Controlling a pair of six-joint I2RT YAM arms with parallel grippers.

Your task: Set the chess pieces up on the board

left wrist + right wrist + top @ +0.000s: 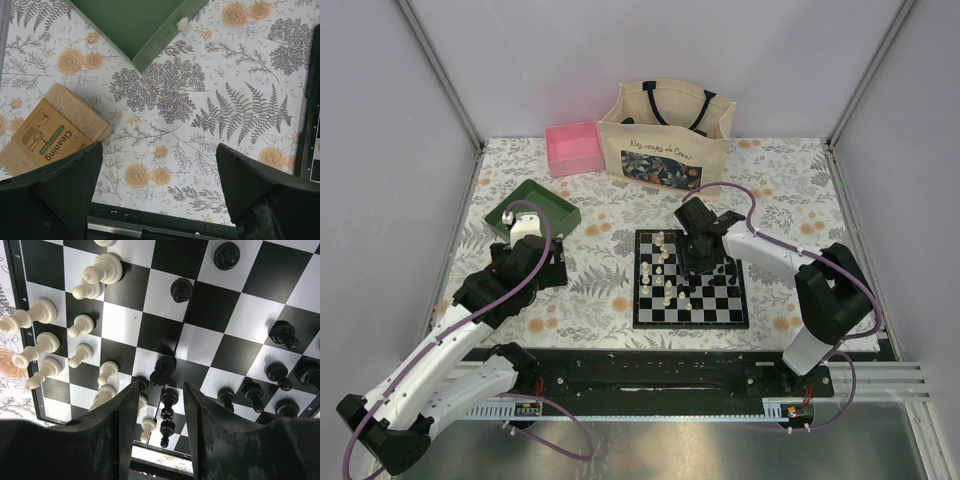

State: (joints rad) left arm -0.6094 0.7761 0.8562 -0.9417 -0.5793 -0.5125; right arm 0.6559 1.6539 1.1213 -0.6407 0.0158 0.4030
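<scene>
We are finding the right tool partly released above the board. Its jaws are standing apart around a tall black piece, with a gap showing on either side, so no grasp is showing. Just beyond its fingertips a black knight is standing. Farther ahead and to that tool's right, black pieces are standing scattered over the squares. To its left, cream pieces are lining the board's edge in two rough rows.

We are finding the left tool fully released and holding nothing, hovering over the flowered table, well apart from the board. A labelled cleaning sponge is lying just beside one finger, and a green tray is sitting ahead of the tool. Beyond both tools, a pink box and a tote bag are standing at the table's far edge.
</scene>
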